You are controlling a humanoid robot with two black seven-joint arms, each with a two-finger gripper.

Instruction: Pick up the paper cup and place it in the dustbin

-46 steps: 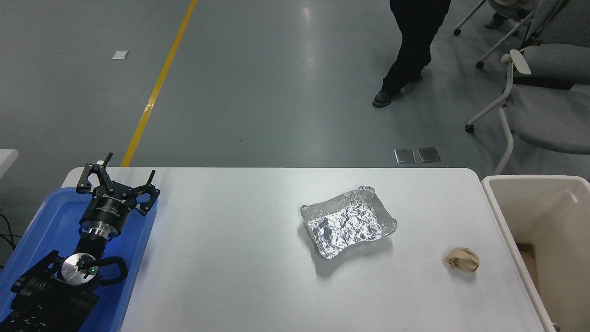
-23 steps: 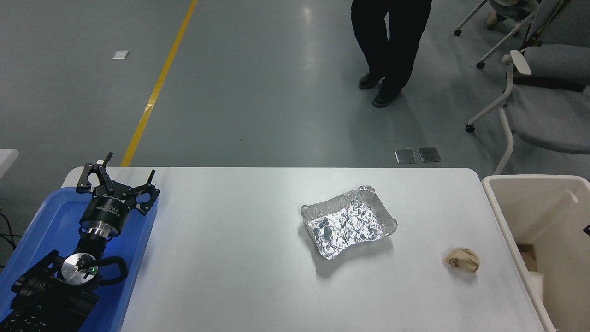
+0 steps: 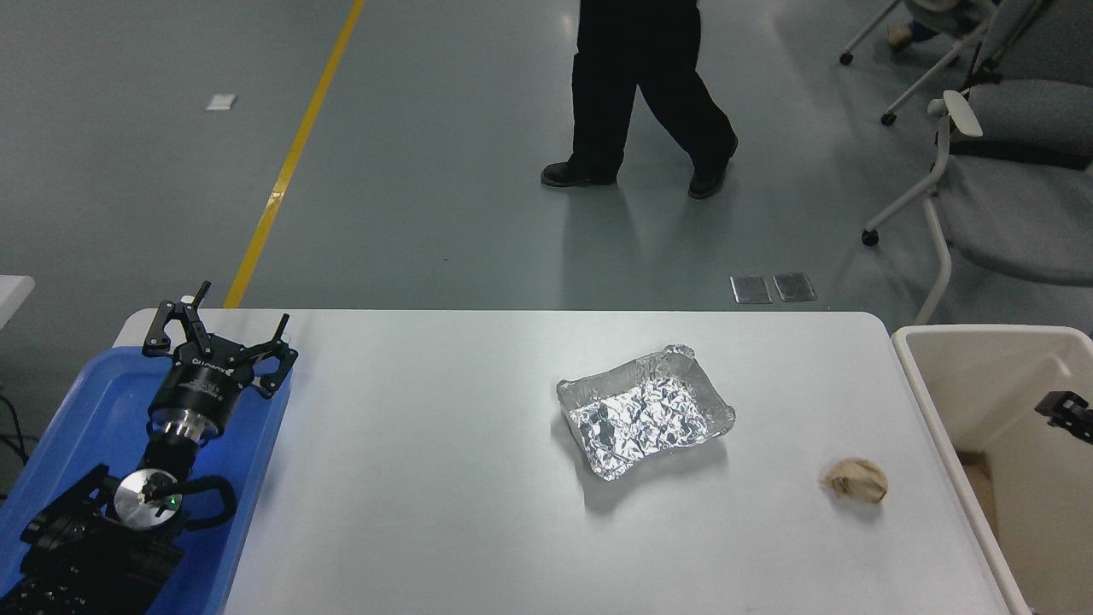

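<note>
The paper cup does not show on the table or anywhere else in view. The beige dustbin (image 3: pixel 926 401) stands against the table's right end, and only part of its inside shows. A small black part of my right gripper (image 3: pixel 1067 412) reaches in from the right edge over the dustbin; too little of it shows to tell its state. My left gripper (image 3: pixel 219 328) is parked open and empty over the blue tray at the lower left.
A crinkled silver foil tray (image 3: pixel 645 413) lies at the table's middle right. A crumpled brown paper ball (image 3: pixel 856 481) lies near the dustbin. The blue tray (image 3: pixel 81 410) is at the left. A person's legs (image 3: pixel 632 94) walk on the floor beyond the table; chairs (image 3: pixel 1008 179) stand at the upper right.
A black part of my right gripper has come into view from the right edge over the dustbin. The person has walked to the left. The left arm has not moved.
</note>
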